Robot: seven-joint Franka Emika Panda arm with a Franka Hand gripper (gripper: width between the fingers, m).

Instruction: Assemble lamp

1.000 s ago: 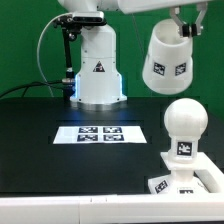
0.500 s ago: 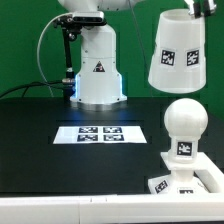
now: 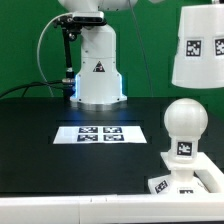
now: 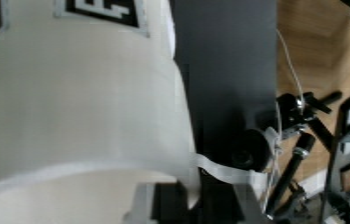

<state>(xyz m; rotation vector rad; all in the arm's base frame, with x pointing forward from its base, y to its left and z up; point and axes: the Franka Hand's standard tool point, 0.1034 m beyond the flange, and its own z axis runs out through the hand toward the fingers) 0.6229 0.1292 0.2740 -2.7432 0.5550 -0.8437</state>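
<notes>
The white tapered lamp shade (image 3: 201,47) hangs in the air at the exterior view's upper right, tags facing the camera, above and slightly right of the round bulb (image 3: 184,118). The bulb stands upright in the angular base block (image 3: 192,178) at the table's front right. My gripper is above the exterior view's top edge. In the wrist view the shade (image 4: 74,110) fills most of the picture, and my gripper (image 4: 175,196) is shut on its wall, with one dark finger (image 4: 204,200) showing on the outside.
The marker board (image 3: 100,133) lies flat at the middle of the black table. The robot's white pedestal (image 3: 98,72) stands behind it, with black cables to the exterior view's left. A green backdrop closes the rear.
The shade has moved up and toward the exterior view's right, from above and slightly left of the bulb to above and slightly right of it, and has turned more upright. Bulb and base have not moved.
</notes>
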